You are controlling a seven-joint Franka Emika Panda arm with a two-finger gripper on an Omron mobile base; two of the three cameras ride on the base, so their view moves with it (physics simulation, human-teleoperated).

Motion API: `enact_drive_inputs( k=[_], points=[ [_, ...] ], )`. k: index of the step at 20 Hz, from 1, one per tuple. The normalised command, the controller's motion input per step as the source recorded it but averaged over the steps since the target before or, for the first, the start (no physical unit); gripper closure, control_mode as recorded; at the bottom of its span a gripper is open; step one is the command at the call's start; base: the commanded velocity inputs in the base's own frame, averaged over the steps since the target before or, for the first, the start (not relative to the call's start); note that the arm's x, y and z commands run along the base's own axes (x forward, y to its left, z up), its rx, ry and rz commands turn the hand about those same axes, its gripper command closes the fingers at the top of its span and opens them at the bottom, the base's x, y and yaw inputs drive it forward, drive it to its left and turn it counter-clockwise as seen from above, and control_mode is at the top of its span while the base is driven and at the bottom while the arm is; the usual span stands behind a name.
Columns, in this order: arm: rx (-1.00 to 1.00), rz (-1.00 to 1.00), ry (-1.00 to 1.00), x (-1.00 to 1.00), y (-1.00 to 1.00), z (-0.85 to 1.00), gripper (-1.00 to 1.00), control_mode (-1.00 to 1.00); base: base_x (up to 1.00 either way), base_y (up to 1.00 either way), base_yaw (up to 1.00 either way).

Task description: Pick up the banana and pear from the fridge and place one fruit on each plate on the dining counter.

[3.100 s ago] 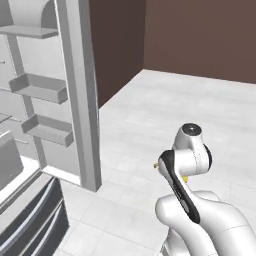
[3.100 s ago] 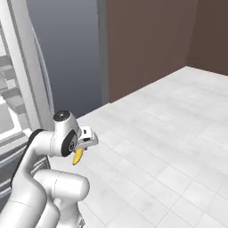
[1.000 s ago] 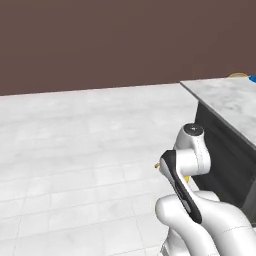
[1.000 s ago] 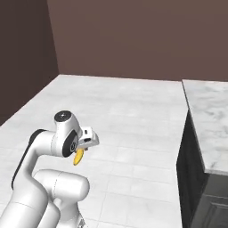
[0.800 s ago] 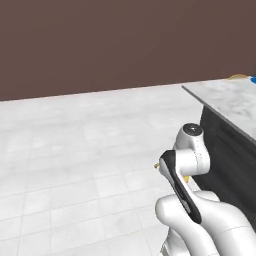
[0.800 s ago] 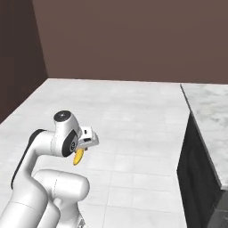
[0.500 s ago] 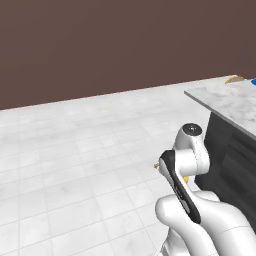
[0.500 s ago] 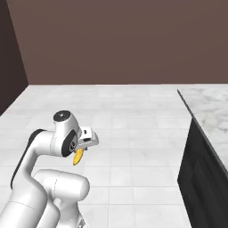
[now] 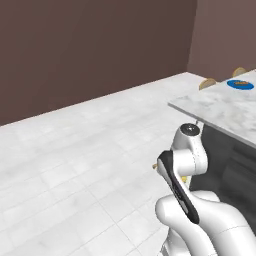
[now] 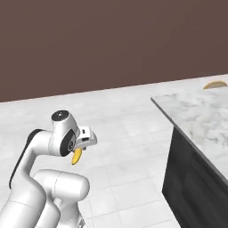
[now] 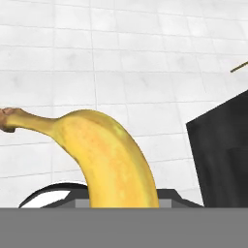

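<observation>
I see a big floor [image 9: 75, 165] made of pale grey square tiles. It runs all the way back to a dark brown wall [image 9: 90, 50]. On the right a second brown wall [image 9: 225, 35] meets the first one in a corner. I also see two tan curved stool backs [image 9: 207, 83] poking up at the far side, near that corner.

Left base camera sits behind the arm, looking forward and down over pale floor tiles, the marble tabletop [image 9: 220, 107] out at two o'clock. Right base camera covers the same floor and brown wall from the other side, tabletop [image 10: 196, 118] at three o'clock. Hand camera rides right up close, banana [image 11: 104, 155] running to six o'clock, tiles beyond.
</observation>
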Motion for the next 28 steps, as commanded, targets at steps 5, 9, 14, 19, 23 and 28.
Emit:
enact_drive_inputs(
  k=[5, 9, 14, 19, 23, 28],
  points=[
    [0.0, 0.0, 0.0, 0.0, 0.0, 0.0, 1.0, 1.0, 1.0, 0.59, -0.51],
    [0.0, 0.0, 0.0, 0.0, 0.0, 0.0, 1.0, 1.0, 1.0, 0.68, -0.41],
    [0.0, 0.0, 0.0, 0.0, 0.0, 0.0, 1.0, 1.0, 1.0, 0.86, -0.37],
    [0.0, 0.0, 0.0, 0.0, 0.0, 0.0, 1.0, 1.0, 1.0, 0.84, -0.41],
    [0.0, 0.0, 0.0, 0.0, 0.0, 0.0, 1.0, 1.0, 1.0, 0.8, -0.58],
    [0.0, 0.0, 0.0, 0.0, 0.0, 0.0, 1.0, 1.0, 1.0, 0.88, -0.54]
  ],
)
